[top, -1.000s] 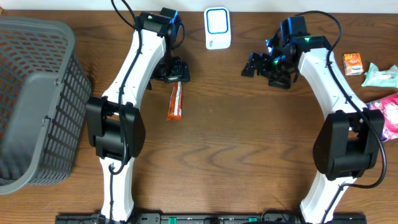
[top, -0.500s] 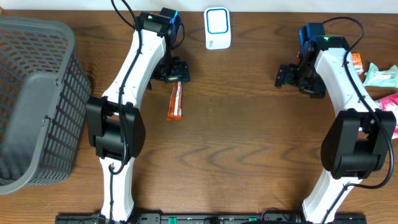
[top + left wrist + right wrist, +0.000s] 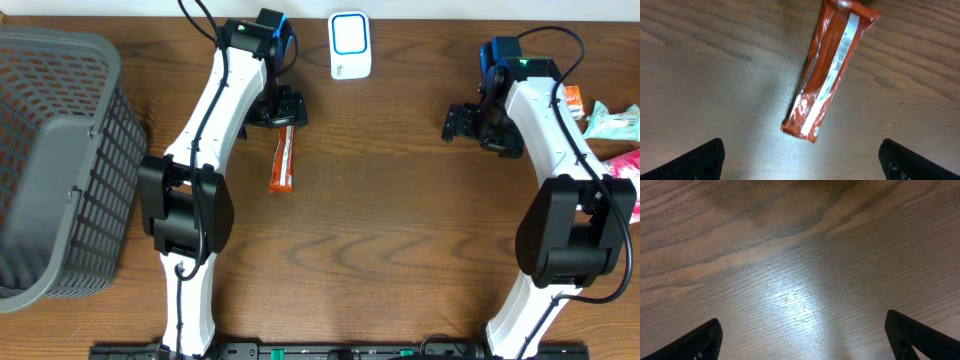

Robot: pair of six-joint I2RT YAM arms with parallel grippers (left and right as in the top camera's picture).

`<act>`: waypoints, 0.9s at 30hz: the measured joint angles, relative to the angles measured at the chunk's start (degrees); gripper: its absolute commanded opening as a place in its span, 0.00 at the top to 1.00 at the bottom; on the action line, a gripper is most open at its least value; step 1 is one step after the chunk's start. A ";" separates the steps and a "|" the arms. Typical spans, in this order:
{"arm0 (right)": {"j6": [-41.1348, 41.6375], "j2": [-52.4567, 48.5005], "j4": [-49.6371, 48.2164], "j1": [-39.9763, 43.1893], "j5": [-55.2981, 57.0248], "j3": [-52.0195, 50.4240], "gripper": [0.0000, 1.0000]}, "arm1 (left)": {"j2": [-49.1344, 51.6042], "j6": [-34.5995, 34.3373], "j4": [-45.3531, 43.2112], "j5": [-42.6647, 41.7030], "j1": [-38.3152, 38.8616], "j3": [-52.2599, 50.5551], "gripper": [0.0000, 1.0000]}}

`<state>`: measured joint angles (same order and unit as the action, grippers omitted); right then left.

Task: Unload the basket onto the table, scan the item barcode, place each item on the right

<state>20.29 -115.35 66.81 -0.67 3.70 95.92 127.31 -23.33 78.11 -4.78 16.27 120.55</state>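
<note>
I list: snack bar, barcode side up, lying loose below-left of the scanner. Left gripper spread wide, empty, between scanner and bar. Right gripper spread wide, empty, right of scanner.

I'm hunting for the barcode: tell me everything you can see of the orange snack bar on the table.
The orange snack bar is a long, slim packet in glossy foil-like wrap with crimped ends. A silvery seam strip with a barcode runs along its upward face. It lies flat on the wooden table, slightly slanted, touched by nothing else; the open left pincer hangs above it.
</note>
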 measured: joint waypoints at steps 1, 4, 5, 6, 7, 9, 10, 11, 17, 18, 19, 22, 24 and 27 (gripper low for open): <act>0.00 -0.02 -0.02 0.00 0.00 0.00 0.01 | 0.00 -0.50 0.24 -0.33 0.00 0.00 0.02; 0.00 0.00 -0.02 0.00 0.00 0.00 0.01 | 0.00 -1.07 0.31 -1.03 0.00 0.00 0.02; 0.00 -0.02 0.00 0.02 0.00 0.00 0.01 | 0.00 -1.07 0.52 -1.09 0.00 0.00 0.02; 0.00 -0.02 -0.02 0.00 0.00 0.00 0.01 | 0.00 -0.85 0.63 -1.09 0.00 0.00 0.02; 0.00 -0.02 -0.02 0.00 0.00 0.00 0.01 | 0.00 -0.31 0.52 -1.07 0.00 0.00 0.02; 0.00 -0.02 0.00 0.00 0.00 0.00 0.01 | 0.00 0.57 -0.15 -1.05 0.00 0.00 0.02; 0.00 0.00 -0.02 0.00 0.00 0.00 0.01 | 0.00 0.85 -0.57 -0.94 0.00 0.00 0.02; 0.00 0.00 -0.02 0.00 0.00 0.00 0.01 | 0.00 1.07 -1.42 -0.61 0.00 -0.20 0.02; 0.00 0.00 -0.02 0.00 0.02 0.00 0.01 | 0.00 1.29 -9.27 3.65 0.00 -7.34 0.02; 0.00 -0.02 -0.02 0.00 0.02 0.00 0.01 | 0.00 1.31 -10.67 4.39 0.00 -8.96 0.02; 0.00 -0.02 -0.02 0.00 0.02 0.00 0.01 | 0.07 1.29 -12.15 5.27 0.00 -10.78 0.02; 0.00 -0.02 0.00 0.02 0.02 0.00 0.01 | 0.13 1.29 -14.03 6.47 -0.07 -14.58 0.02; 0.00 -0.02 0.00 0.00 0.02 0.00 0.01 | 0.20 1.29 -14.75 6.43 -0.11 -16.22 0.03; 0.00 0.00 -0.02 0.00 0.02 0.00 0.01 | 0.22 1.29 -17.44 5.40 -0.09 -18.16 0.03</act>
<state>20.29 -115.35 66.78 -0.67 3.73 95.92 127.52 -22.04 60.66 0.62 16.19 102.39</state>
